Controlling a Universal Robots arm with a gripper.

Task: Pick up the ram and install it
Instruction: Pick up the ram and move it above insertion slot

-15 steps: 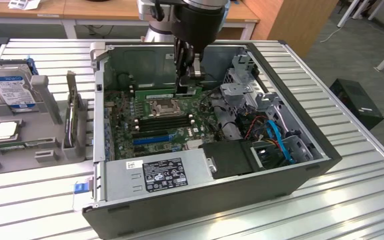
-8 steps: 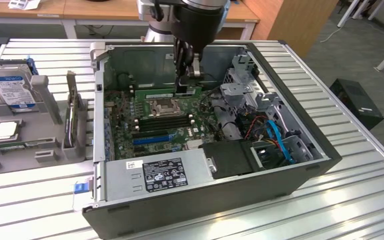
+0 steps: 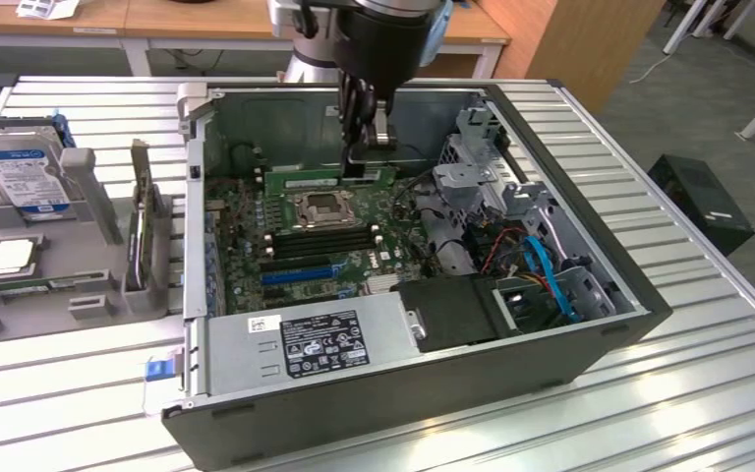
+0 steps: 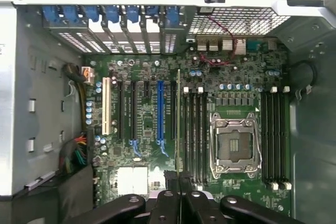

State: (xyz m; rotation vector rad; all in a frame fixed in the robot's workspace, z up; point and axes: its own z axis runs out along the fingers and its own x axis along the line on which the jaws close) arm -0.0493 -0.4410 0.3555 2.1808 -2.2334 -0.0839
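Note:
The ram (image 3: 310,180) is a long thin green stick, held level inside the open computer case (image 3: 613,324) just above the motherboard (image 3: 253,265), on the far side of the CPU socket (image 3: 322,208). My gripper (image 3: 369,155) reaches down from above and is shut on the ram's end at the exterior view's right. In the wrist view the ram (image 4: 178,124) appears edge-on as a thin line running out from my gripper (image 4: 178,181). It lies parallel to the black memory slots (image 4: 195,129) beside the CPU socket (image 4: 234,146), just to one side of them.
A grey holder (image 3: 89,187) at the exterior view's left carries a hard drive (image 3: 21,175), a processor (image 3: 8,258) and an upright card with a metal bracket (image 3: 149,228). Inside the case are the power supply (image 3: 319,339), blue cables (image 3: 549,275) and grey drive cages (image 3: 483,182).

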